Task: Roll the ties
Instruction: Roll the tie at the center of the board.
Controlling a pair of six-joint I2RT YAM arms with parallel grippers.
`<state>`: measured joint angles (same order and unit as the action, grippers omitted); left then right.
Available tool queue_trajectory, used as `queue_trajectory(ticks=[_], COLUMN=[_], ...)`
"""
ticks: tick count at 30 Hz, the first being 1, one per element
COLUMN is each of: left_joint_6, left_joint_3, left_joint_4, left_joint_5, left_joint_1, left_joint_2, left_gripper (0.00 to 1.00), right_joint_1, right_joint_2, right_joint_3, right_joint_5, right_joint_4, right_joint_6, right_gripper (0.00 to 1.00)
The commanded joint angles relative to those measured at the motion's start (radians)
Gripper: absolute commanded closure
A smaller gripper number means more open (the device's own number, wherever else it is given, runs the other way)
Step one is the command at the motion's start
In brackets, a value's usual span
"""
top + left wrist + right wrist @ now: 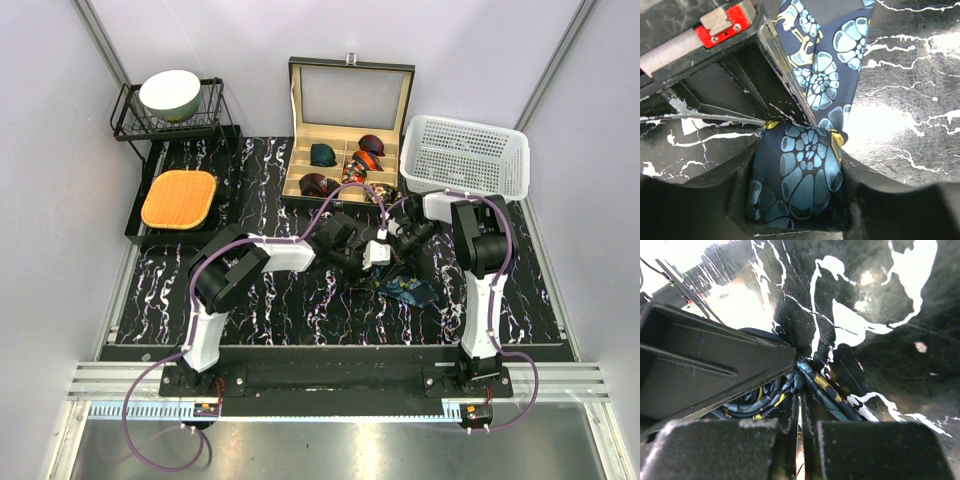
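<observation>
Top view: high overhead, looking down on whole table (300,300). Wrist views: very close, facing down; all share navy tie (800,175).

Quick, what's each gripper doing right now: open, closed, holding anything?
Left gripper: closed on the rolled end of the navy tie.
Right gripper: shut, tips at the tie's roll; whether it pinches fabric can't be told.

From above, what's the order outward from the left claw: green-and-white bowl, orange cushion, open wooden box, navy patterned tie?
1. Navy patterned fabric tie, right at the left claw.
2. Open wooden box, behind.
3. Orange woven cushion, far left.
4. Green-and-white bowl, back-left corner.
</observation>
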<state>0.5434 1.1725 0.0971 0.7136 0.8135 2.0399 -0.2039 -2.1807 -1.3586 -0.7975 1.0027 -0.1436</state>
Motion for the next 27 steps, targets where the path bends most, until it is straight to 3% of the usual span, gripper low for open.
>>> queue_trajectory(ticks=[1,3,4,5,8,12,16,21,25,27], left_joint_6=[0.040,0.032,0.029,0.024,0.004,-0.037,-0.075,-0.111,-0.114,-0.122], left_joint_3=[0.029,0.024,0.021,0.015,-0.010,-0.022,-0.010,0.036,0.056,0.062], left_joint_4=[-0.148,-0.189,-0.213,-0.253,-0.325,-0.385,-0.411,-0.427,-0.435,-0.435], left_joint_5=[-0.038,-0.112,-0.132,-0.153,-0.254,-0.312,-0.338,-0.347,-0.356,-0.344], left_joint_1=[0.015,0.015,0.015,0.015,0.021,0.039,0.058,0.064,0.065,0.067], left_joint_2=[0.023,0.019,0.016,0.006,-0.001,0.012,0.035,0.062,0.069,0.071], left_gripper=[0.58,0.69,0.71,0.75,0.76,0.75,0.71,0.67,0.61,0.59], right_joint_1=[-0.006,-0.006,-0.002,0.004,0.041,0.066,0.064,0.009,0.003,0.003], right_joint_2=[-0.068,-0.062,-0.045,-0.031,0.047,0.146,0.199,0.188,0.128,0.108], right_joint_3=[-0.045,-0.080,-0.088,-0.094,-0.090,-0.041,0.038,0.088,0.093,0.098], right_joint_5=[0.169,0.141,0.127,0.109,0.046,-0.048,-0.181,-0.200,-0.134,-0.111], right_joint_4=[-0.079,-0.047,-0.030,0.000,0.045,0.068,-0.010,-0.121,-0.124,-0.118], right_joint_6=[-0.011,-0.024,-0.031,-0.031,-0.048,-0.063,0.018,0.075,0.050,0.023], right_gripper=[1.00,0.99,0.93,0.81,0.62,0.46,0.39,0.42,0.58,0.77])
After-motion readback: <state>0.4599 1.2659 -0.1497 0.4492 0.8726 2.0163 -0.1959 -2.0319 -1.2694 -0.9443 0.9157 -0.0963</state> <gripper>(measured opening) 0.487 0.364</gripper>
